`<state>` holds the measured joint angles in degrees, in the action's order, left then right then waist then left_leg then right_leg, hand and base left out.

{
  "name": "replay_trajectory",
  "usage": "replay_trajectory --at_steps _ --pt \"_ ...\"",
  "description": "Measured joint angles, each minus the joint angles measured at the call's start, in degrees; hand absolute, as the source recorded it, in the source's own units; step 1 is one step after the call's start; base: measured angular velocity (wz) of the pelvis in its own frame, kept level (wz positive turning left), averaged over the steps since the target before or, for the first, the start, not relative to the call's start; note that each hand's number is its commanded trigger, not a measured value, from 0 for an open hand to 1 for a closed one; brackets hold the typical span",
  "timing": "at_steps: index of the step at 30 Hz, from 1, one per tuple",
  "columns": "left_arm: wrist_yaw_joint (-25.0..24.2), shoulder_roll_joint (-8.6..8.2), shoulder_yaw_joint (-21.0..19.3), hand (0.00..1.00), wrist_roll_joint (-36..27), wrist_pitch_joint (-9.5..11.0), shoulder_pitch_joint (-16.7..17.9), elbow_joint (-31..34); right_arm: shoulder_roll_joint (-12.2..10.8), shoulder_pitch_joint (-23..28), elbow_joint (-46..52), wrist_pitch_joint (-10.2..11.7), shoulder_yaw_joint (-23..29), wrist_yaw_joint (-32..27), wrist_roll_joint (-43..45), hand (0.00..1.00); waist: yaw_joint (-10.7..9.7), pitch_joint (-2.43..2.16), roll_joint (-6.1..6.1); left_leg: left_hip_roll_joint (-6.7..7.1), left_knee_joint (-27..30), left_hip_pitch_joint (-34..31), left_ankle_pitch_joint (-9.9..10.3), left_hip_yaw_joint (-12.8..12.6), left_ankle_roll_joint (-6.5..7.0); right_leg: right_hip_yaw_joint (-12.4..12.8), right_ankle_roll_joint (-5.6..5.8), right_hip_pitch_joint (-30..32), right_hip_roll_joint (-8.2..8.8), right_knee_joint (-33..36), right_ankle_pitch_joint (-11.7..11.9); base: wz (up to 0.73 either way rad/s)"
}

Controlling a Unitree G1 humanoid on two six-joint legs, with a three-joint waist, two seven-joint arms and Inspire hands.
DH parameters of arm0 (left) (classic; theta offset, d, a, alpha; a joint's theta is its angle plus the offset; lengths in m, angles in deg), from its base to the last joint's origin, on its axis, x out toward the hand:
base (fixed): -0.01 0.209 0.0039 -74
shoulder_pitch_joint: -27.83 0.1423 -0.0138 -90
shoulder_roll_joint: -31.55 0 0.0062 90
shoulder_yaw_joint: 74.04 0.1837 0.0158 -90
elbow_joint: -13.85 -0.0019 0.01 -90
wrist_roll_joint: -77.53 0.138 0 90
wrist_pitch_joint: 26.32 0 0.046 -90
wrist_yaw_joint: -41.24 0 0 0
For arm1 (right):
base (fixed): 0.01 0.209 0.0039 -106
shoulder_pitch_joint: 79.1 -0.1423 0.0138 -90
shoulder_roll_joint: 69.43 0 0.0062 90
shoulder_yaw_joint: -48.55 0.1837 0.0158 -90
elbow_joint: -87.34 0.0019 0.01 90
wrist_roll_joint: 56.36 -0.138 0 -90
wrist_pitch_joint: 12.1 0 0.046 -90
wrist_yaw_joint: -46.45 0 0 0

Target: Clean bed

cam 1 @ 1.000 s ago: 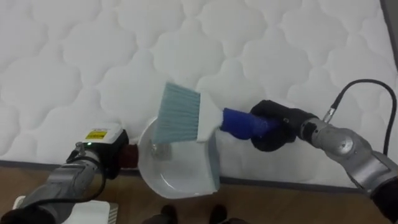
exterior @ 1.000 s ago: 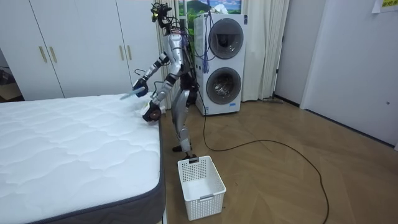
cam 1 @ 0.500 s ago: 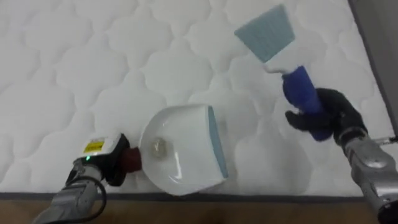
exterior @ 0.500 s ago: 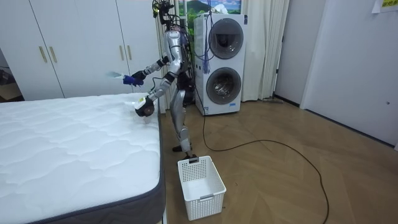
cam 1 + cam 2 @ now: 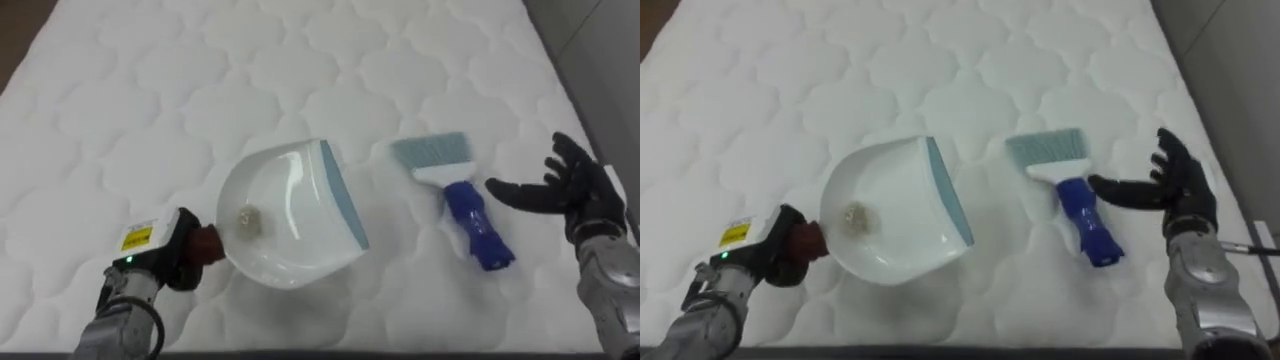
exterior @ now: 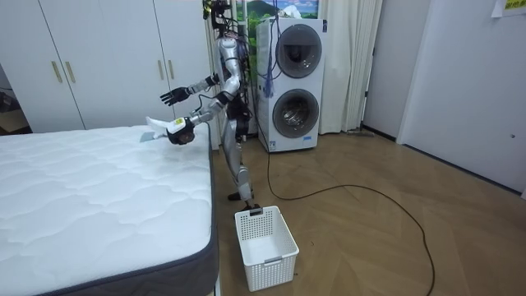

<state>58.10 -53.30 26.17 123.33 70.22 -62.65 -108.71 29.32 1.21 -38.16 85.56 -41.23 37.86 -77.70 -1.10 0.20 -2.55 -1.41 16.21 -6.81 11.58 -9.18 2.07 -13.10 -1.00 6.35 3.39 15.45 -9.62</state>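
Note:
A white dustpan (image 5: 290,215) with a blue lip is over the quilted mattress (image 5: 150,90), with a small crumpled scrap (image 5: 250,222) inside it. My left hand (image 5: 150,262) is shut on its red handle (image 5: 206,243) at the lower left. A brush (image 5: 470,220) with a blue handle and pale blue bristles lies on the mattress to the right of the pan. My right hand (image 5: 570,190) hovers just right of the brush, fingers spread, touching nothing. In the right eye view the dustpan (image 5: 895,210), the brush (image 5: 1085,225) and my right hand (image 5: 1170,185) stand the same way.
I stand at the bed's (image 6: 99,189) corner, near its side edge. A white laundry basket (image 6: 265,236) sits on the wooden floor beside the bed. Stacked washing machines (image 6: 292,78) stand behind me, white wardrobes (image 6: 99,57) along the wall.
My right hand lifted the brush out of the dustpan, swung it to the right and let it go onto the mattress, opening wide. The dustpan moved further over the bed.

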Motion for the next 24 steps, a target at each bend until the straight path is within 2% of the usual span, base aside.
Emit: replay_trajectory --at_steps 4,7,9,12,14,15,17,19,21,24 --pt "0.0 -0.10 0.0 1.00 -0.2 0.0 1.1 0.2 -0.2 0.1 1.0 0.0 -0.1 -1.6 1.3 0.00 0.1 -0.02 0.02 0.28 -0.7 2.0 0.0 1.5 -0.04 -0.6 0.11 -2.5 -0.04 -0.7 0.0 0.13" --pt "0.0 -0.10 -0.2 1.00 -0.2 0.1 1.2 0.5 -0.2 1.7 5.4 0.0 -0.1 -3.3 5.2 0.00 1.1 -0.03 0.02 0.29 -0.7 2.6 0.0 1.5 -0.05 -0.5 0.18 -3.3 -0.10 -0.7 0.0 0.05" --pt "-0.1 -0.09 -1.0 1.00 -0.2 0.2 1.5 1.8 -0.2 2.4 7.7 0.1 -0.1 -3.6 7.6 0.00 1.3 -0.03 0.01 0.49 -0.6 2.5 0.0 2.5 -0.05 -0.7 0.28 -4.1 -0.31 -1.0 -0.1 0.24" --pt "-0.1 0.02 -1.5 1.00 -0.2 0.3 1.8 6.2 -0.2 3.8 10.2 0.4 0.0 -4.6 11.1 0.00 1.2 -0.14 -0.11 1.43 -0.4 2.4 -0.2 5.5 0.09 -0.5 0.65 -5.8 -0.34 -1.7 -0.5 0.53" --pt "-0.1 -0.02 -2.3 1.00 -0.2 1.2 1.9 8.6 -0.2 4.9 13.2 0.4 0.2 -5.1 15.3 0.00 -0.2 -0.20 -0.21 2.94 -0.1 2.3 -0.7 9.8 0.27 -1.2 1.11 -7.4 0.06 -2.0 -1.2 0.81" --pt "-0.1 -0.05 -2.5 1.00 -0.2 1.2 1.9 9.0 -0.2 5.3 14.0 0.4 0.4 -5.1 16.3 0.00 -0.3 -0.26 -0.26 3.23 0.0 2.3 -0.8 10.6 0.32 -1.1 1.22 -7.6 0.12 -2.0 -1.5 0.74" --pt "0.0 -0.11 -3.4 1.00 -0.2 1.2 2.3 10.1 -0.2 5.5 15.4 0.5 0.7 -5.5 18.5 0.00 0.1 -0.29 -0.31 4.15 0.4 2.2 -1.1 12.9 0.31 -1.2 1.33 -8.7 0.12 -2.6 -1.6 0.57" --pt "0.0 -0.11 -3.6 1.00 -0.3 1.1 2.6 10.1 -0.2 5.6 16.2 0.5 0.7 -5.7 19.1 0.00 0.3 -0.29 -0.31 4.27 0.4 2.3 -1.3 14.4 0.31 -1.2 1.40 -9.5 0.08 -3.0 -1.6 0.52" --pt "0.0 -0.18 -3.7 1.00 -1.0 1.2 3.7 10.1 -0.2 6.1 16.8 1.2 0.7 -5.7 19.6 0.00 1.4 -0.26 -0.35 4.42 0.4 2.2 -1.4 15.6 0.14 -1.3 1.40 -9.8 -0.10 -3.1 -1.6 0.39" --pt "0.0 -0.94 -4.9 1.00 -1.5 1.2 6.4 10.1 -0.3 6.3 16.9 1.7 0.7 -6.4 20.7 0.00 2.0 -0.27 -0.43 5.14 0.8 1.1 -1.7 18.1 -0.25 -1.8 1.40 -10.5 -0.55 -3.7 -1.6 0.55"
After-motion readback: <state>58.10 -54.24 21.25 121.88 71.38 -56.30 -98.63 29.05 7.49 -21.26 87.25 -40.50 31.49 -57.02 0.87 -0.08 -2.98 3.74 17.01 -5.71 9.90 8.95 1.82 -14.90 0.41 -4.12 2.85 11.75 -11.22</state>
